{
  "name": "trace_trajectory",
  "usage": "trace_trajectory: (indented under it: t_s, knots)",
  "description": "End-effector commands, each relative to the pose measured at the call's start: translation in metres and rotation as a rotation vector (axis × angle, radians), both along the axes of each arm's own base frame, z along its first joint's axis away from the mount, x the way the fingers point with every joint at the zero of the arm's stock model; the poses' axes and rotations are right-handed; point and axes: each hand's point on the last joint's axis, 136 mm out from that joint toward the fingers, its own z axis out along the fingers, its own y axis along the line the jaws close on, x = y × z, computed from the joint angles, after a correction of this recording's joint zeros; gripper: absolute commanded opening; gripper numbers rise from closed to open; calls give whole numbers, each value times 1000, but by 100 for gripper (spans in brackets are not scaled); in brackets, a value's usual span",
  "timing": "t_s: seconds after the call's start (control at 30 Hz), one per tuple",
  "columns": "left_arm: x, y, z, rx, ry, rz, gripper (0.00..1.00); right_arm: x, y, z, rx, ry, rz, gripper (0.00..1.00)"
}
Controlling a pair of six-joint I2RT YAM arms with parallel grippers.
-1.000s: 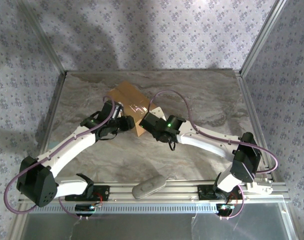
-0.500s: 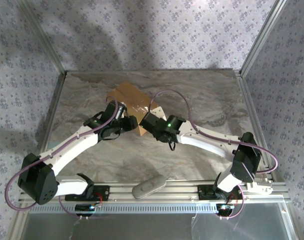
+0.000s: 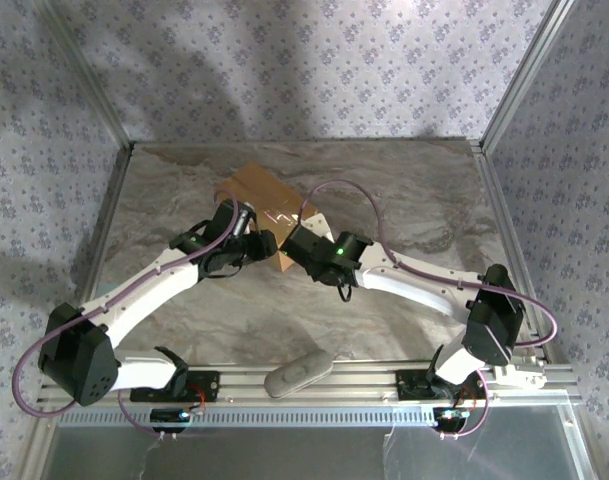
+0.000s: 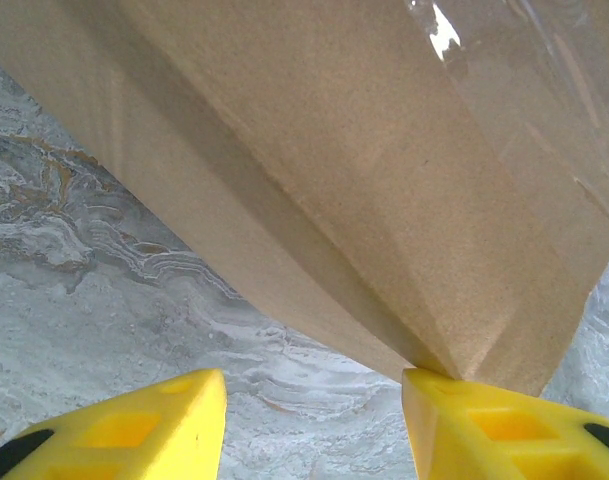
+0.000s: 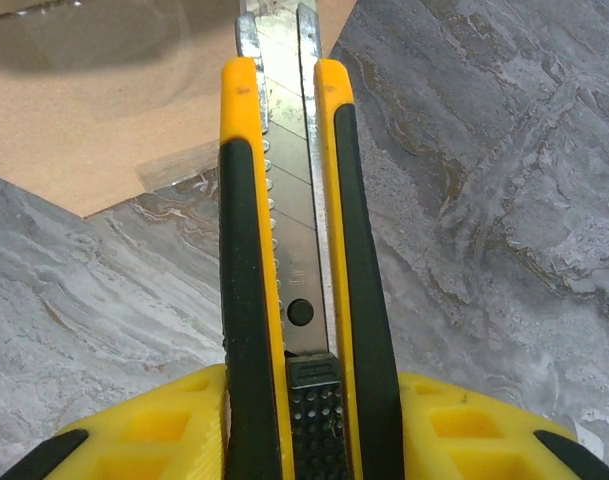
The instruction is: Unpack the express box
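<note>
Evidently at the tape-cutting step, with no unpacking done yet. Find the express box (image 3: 267, 205) lying flat on the tabletop (image 3: 404, 190), top flaps down and clear tape (image 4: 514, 100) across the cardboard, unbroken as far as can be told.

Note the left pincer (image 3: 252, 246) at the box's near-left corner, jaws roughly half apart and holding nothing. From the left wrist, see bare tabletop between the yellow fingers (image 4: 164, 410), one of them touching the box's lower corner. Read as bracing the carton, not gripping it.

Note the right pincer (image 3: 296, 238) at the box's near-right edge, clamped on a yellow-and-black utility knife (image 5: 284, 300). See the blade (image 5: 284, 150) slid out and pointing toward the box edge, where a strip of tape (image 5: 174, 165) ends. Cannot tell whether the blade tip is touching cardboard; the tip runs out of frame.

Next move, as judged: bring the blade onto the taped seam on top of the box, keep it shallow, draw it along the seam. Calls for the left pincer to hold the box against the pull. Risks: carton sliding away from the blade, or too deep a cut reaching whatever is inside.
</note>
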Motion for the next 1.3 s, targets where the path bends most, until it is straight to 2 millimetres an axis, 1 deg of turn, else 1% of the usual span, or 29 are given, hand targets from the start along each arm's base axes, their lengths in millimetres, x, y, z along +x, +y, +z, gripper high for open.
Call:
trace_trajectory:
  t_s: [0.0,0.87,1.27]
  knots:
    - [12,-27,17,-74,-52,-47,51,-41,55,2,131,97,247,0]
    - [15,-31,19,-70,-50,-54,51,-52,69,2,196,133,325,0]
    - [19,-33,25,-72,-63,-61,51,-58,72,0,197,153,355,0]
